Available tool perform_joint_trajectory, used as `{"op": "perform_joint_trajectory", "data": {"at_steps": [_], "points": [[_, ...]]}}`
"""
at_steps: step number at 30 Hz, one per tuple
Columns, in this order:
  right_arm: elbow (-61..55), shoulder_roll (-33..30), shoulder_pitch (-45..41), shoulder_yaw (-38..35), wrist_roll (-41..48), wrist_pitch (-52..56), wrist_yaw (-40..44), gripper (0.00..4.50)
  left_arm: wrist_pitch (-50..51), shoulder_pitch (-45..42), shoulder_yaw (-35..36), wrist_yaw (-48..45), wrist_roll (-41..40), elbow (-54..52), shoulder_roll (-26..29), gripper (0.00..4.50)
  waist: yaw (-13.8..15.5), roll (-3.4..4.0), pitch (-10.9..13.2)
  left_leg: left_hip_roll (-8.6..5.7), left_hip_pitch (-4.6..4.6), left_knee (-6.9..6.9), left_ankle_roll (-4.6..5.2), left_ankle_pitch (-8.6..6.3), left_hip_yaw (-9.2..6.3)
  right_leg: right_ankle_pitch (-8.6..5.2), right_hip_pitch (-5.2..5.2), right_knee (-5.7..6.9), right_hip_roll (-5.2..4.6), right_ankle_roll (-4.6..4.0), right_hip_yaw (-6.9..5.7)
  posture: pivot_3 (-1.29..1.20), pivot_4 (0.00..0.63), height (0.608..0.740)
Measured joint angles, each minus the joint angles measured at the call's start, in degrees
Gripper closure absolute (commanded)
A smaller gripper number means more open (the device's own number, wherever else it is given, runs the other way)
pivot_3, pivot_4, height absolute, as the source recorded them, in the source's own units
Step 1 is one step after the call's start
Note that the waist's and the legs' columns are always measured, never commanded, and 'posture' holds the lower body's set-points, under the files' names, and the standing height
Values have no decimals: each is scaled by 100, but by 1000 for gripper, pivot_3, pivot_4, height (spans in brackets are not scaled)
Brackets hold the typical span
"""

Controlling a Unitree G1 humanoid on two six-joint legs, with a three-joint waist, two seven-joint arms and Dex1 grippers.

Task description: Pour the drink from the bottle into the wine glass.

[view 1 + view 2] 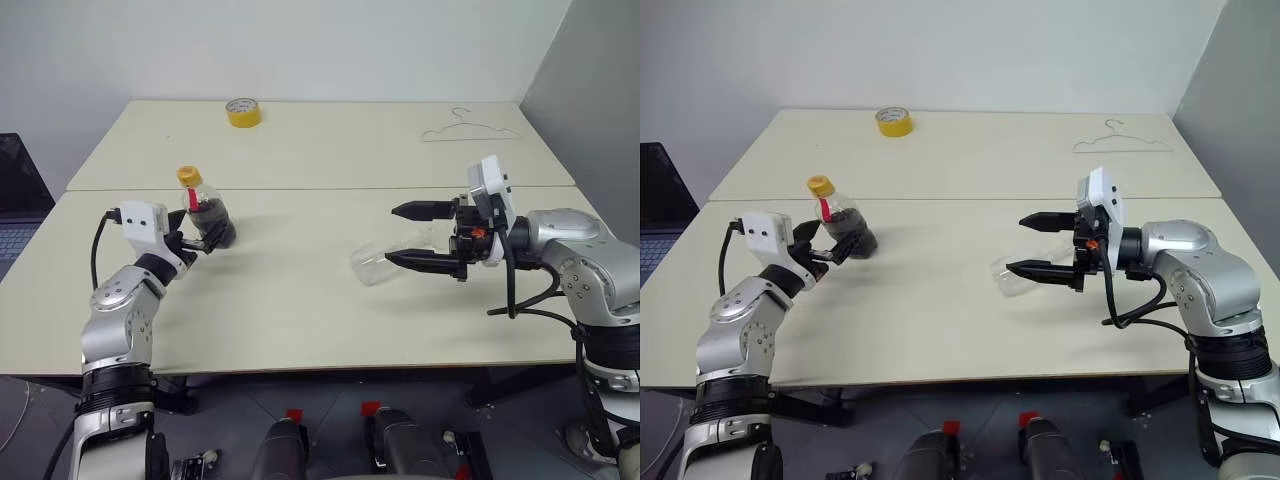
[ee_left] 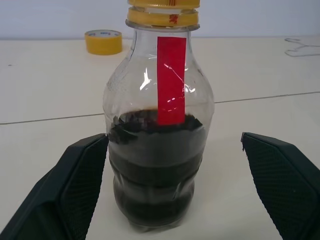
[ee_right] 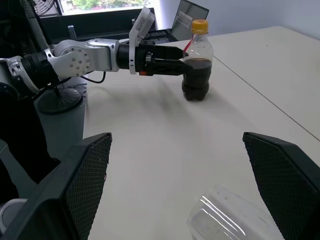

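Bottle (image 1: 205, 212) stands upright on the table (image 1: 300, 300), left-centre of the head view. Clear plastic, yellow cap, red vertical strip label on the neck/shoulder; strip looks plain, no brand readable. Small red marks on the cap band in the left wrist view, too small to read. The drink (image 2: 155, 165) is dark brown-black and fills approx the lower half.

L gripper (image 1: 192, 241) is level at the bottle, fingers spread wide, one on each side of the lower body. In the left wrist view one finger (image 2: 75, 185) sits just beside or at the bottle wall and the other stands apart; not pinching.

Wine glass (image 1: 380, 262) is at centre-right of the head view, clear; it looks tipped over on its side on the table, stem hard to make out. R gripper (image 1: 413, 235) points toward frame left, fingers spread wide, one above the other, with the glass between and just past the tips; can't tell if the lower finger touches it.

Yellow tape roll (image 1: 243, 112) lies at upper centre-left, far edge of the table. Wire hanger (image 1: 470, 130) lies flat at upper right.
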Motion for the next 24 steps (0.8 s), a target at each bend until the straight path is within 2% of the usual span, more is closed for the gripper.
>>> {"op": "perform_joint_trajectory", "data": {"at_steps": [16,24], "points": [[-42,79,0,93,19,26,-117,19,-442,-647,-125,180,215,1030,-216,0,24,-1,0,-1,-1,0,0,0,-1,0,0,-2,0,1,-2,0,150,740],[-55,81,-2,98,26,72,-124,19,-1033,-1195,-156,118,337,2187,-331,0,31,-2,1,-2,-3,-1,0,0,-2,0,0,-4,0,1,-5,0,150,740]]}}
